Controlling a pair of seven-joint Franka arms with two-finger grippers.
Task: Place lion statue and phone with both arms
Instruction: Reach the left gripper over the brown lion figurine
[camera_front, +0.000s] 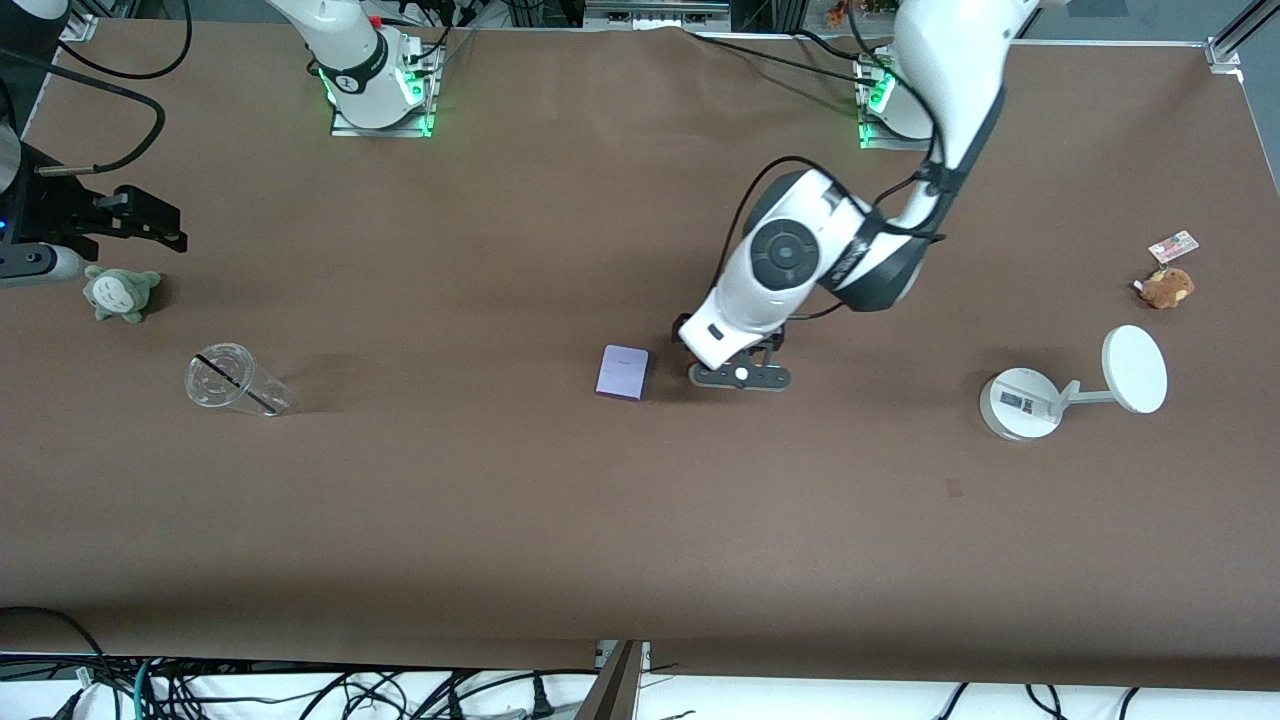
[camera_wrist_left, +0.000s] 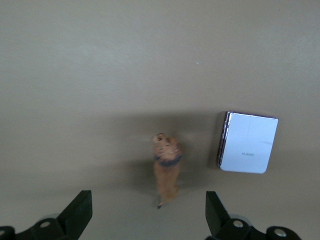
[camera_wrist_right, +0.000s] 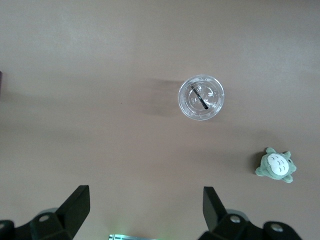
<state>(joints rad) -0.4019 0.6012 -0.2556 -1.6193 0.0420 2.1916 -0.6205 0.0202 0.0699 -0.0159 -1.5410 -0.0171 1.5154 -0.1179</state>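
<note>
The work is at the pick-up stage, and nothing is held yet. In the middle of the front view the left gripper (camera_front: 740, 374) hangs low over the tabletop (camera_front: 450, 500), its jaws spread wide and empty. The left wrist view shows the lion statue (camera_wrist_left: 166, 167) lying on the tabletop in the gap between those jaws; in the front view the arm hides it. The phone (camera_front: 622, 372) lies flat just beside the statue, toward the right arm's end of the table, apart from it and from the gripper. The right gripper (camera_wrist_right: 145, 202) waits with its jaws also spread and empty, up over the right arm's end of the table, above the clear cup (camera_wrist_right: 201, 97) and the grey-green plush (camera_wrist_right: 275, 166), and well apart from the phone. I judge that the left arm's next move is to come straight down so the jaws straddle the slim statue across its narrow body, then close gently. The figure is small and could tip or slip out. The phone looks left for the right arm, which would need to travel toward the middle. It lies so flat that gripping its edges may be awkward.
</note>
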